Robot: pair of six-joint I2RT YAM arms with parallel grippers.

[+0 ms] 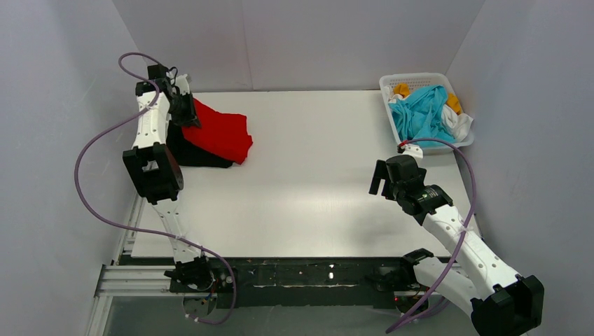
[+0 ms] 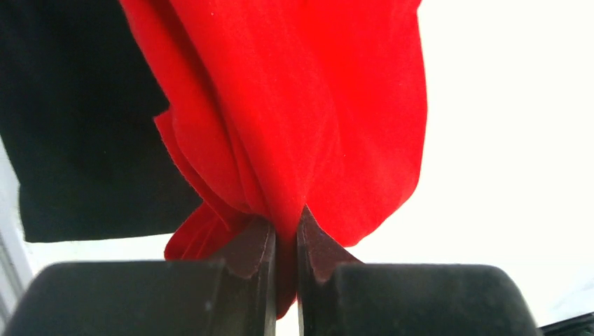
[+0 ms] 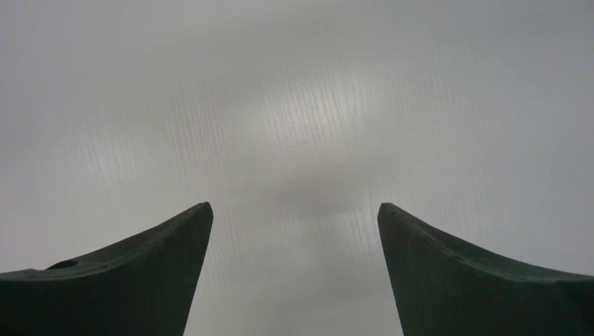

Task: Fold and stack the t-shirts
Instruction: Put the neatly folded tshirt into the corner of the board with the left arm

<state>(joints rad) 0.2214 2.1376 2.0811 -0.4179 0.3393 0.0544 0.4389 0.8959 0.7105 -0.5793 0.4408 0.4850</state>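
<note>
A folded bright red t-shirt (image 1: 220, 133) lies over a black t-shirt (image 1: 192, 154) at the table's far left. My left gripper (image 1: 183, 112) is shut on the red shirt's left edge and lifts it a little. In the left wrist view the red cloth (image 2: 301, 112) is pinched between the jaws of the left gripper (image 2: 286, 241), with the black shirt (image 2: 84, 126) behind it on the left. My right gripper (image 1: 382, 178) hangs open and empty over bare table right of centre; it also shows in the right wrist view (image 3: 294, 210). Cyan (image 1: 422, 115), white (image 1: 462, 124) and orange-yellow (image 1: 401, 89) shirts lie crumpled in the basket.
A white plastic lattice basket (image 1: 413, 78) stands at the far right corner of the white table (image 1: 308, 189). Grey walls close in the back and both sides. The arm bases and a black rail (image 1: 308, 274) run along the near edge.
</note>
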